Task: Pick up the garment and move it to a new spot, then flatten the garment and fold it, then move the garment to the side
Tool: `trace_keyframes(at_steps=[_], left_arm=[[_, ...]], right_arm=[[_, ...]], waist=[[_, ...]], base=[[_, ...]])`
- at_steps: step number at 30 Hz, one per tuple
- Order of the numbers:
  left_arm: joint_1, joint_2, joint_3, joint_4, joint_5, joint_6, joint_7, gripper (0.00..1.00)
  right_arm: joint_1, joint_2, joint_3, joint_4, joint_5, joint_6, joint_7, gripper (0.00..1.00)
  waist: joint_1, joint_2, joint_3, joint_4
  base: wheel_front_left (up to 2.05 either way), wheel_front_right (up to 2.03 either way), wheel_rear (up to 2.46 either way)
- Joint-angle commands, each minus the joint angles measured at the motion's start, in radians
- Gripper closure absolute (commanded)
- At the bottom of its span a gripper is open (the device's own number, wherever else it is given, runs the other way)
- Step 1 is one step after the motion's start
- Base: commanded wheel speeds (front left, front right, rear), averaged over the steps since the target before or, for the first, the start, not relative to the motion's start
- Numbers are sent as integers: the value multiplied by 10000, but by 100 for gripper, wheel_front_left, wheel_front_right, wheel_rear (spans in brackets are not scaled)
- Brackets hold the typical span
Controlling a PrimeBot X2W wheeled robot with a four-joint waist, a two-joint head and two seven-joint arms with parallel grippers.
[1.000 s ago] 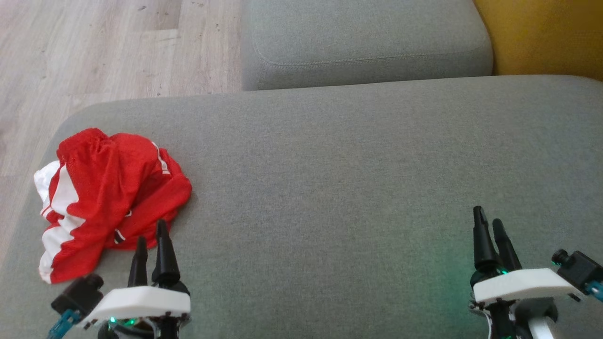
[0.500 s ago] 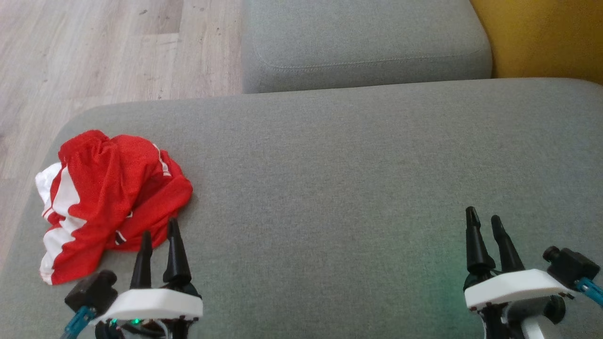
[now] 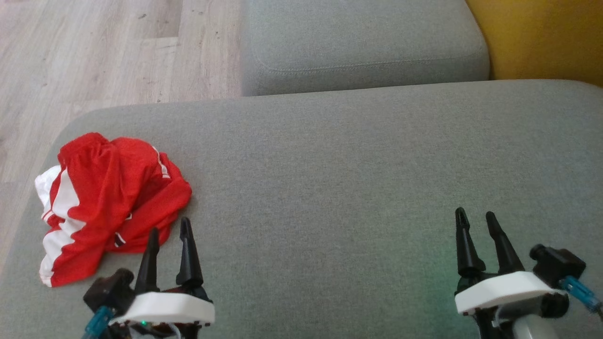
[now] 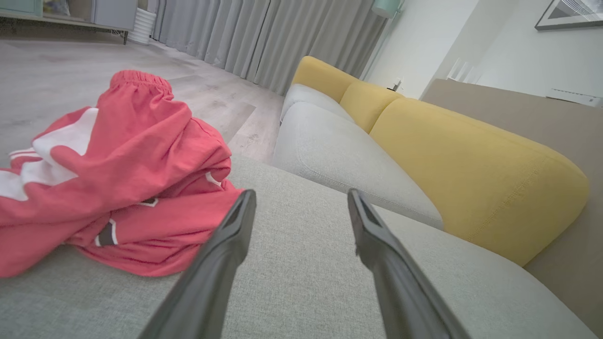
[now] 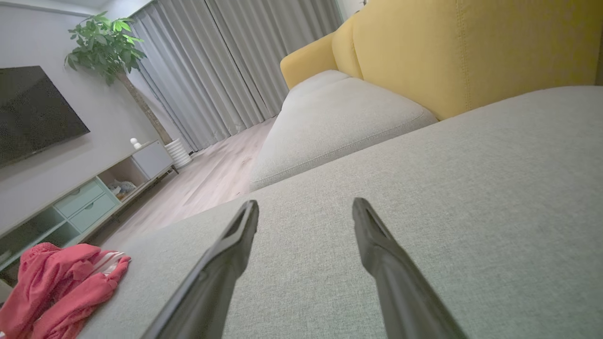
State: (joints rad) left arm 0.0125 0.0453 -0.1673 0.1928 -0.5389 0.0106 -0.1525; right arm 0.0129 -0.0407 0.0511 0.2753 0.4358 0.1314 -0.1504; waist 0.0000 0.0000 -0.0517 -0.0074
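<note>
Garment (image 3: 110, 202) of red cloth with white panels, lying crumpled near the left end of the grey sofa cushion (image 3: 330, 165), close to its edge. My left gripper (image 3: 169, 225) hovers just beside the heap's near right hem, fingers spread wide, holding nothing. My right gripper (image 3: 475, 213) sits well apart on the right, also spread and empty. To lift well, I judge I should reach left over a thick fold and pinch several layers deep — not one loose hem.

We see the garment (image 3: 110, 197), red with white stripes and a gathered elastic band, lying crumpled in a loose heap near the left edge of the grey sofa cushion (image 3: 339, 179).
</note>
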Motion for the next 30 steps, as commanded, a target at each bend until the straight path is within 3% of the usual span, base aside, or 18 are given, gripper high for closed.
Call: trace_keyframes(at_steps=[1, 18, 30], left_arm=[[-212, 38, 93, -278, 383, 104, -184, 0], [-150, 44, -173, -130, 2296, 498, -659, 0], [-19, 48, -205, 102, 2937, 560, -1045, 0]], right_arm=[[-211, -75, 250, -349, -411, -6, -212, 0], [-155, -85, 511, -334, -2329, -7, -684, 0], [22, -94, 540, -320, -3607, -7, -1066, 0]], waist=[[0, 0, -7, -7], [0, 0, -114, -107], [0, 0, -335, -266]], base=[[0, 0, 0], [0, 0, 0], [0, 0, 0]])
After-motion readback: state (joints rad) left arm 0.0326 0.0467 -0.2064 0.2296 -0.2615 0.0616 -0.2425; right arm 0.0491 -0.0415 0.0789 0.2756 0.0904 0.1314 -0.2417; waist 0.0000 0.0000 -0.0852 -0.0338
